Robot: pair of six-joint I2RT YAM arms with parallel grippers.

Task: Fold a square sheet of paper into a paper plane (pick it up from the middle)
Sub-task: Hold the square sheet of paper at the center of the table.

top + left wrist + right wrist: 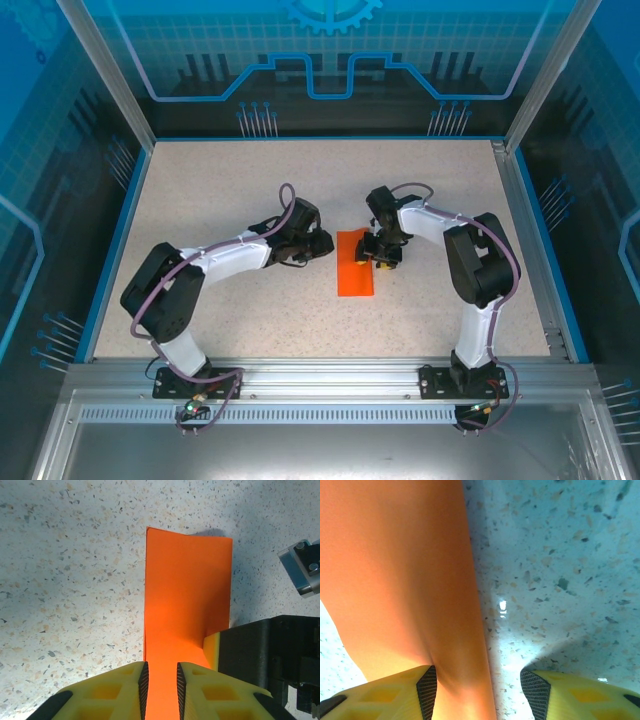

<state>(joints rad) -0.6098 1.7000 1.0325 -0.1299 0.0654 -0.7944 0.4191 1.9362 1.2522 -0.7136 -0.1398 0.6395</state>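
The square sheet of paper (356, 265), folded to a strip, lies mid-table (450, 200). Left gripper (160, 682): jaws narrowly apart over it. Right gripper (479, 692): jaws wide, straddling one edge. I advise pressing the crease slowly. The right wrist view reveals that edge curling upward; overhead it reads flat.

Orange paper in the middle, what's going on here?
Both arms are working the orange sheet of paper in the middle of the table. It lies folded into a narrow rectangle, not yet a plane. The left fingers sit slightly apart with the paper showing between them. The right fingers stand wide open, straddling one long edge. Neither pair clearly pinches it.
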